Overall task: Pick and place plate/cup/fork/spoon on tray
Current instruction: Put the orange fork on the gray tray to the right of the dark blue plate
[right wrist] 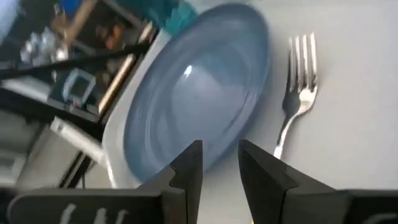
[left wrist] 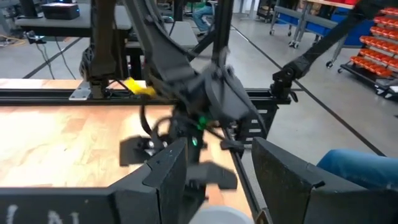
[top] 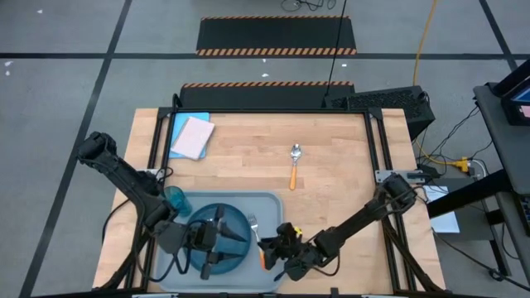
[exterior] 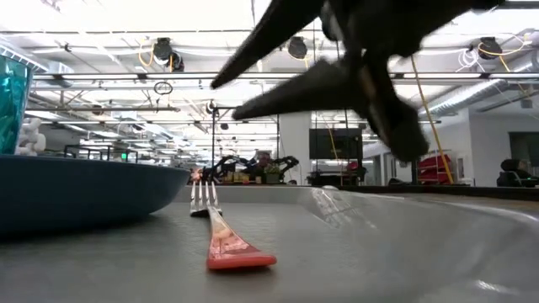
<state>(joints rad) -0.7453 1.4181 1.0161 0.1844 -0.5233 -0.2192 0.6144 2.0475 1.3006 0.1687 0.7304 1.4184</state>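
Note:
The pale grey-blue tray (top: pixel 269 203) lies at the table's near edge. On it rest the dark teal plate (top: pixel 236 217), which also shows in the right wrist view (right wrist: pixel 199 93), and to the plate's right the fork (top: pixel 255 230), tines toward the far edge, red-orange handle (exterior: pixel 232 248) nearest. The teal cup (top: pixel 175 199) stands upright at the tray's far left corner. The spoon (top: pixel 294 165) lies on the bare table beyond the tray. My left gripper (top: pixel 222 236) hovers open over the plate. My right gripper (right wrist: pixel 221 163) is slightly open and empty, just above the fork's handle end.
A flat blue-and-pink rectangle (top: pixel 190 136) lies at the table's far left. Black frame rails (top: pixel 377 149) run along the table's left and right sides. Bare wood shows between the spoon and the tray and to the tray's right.

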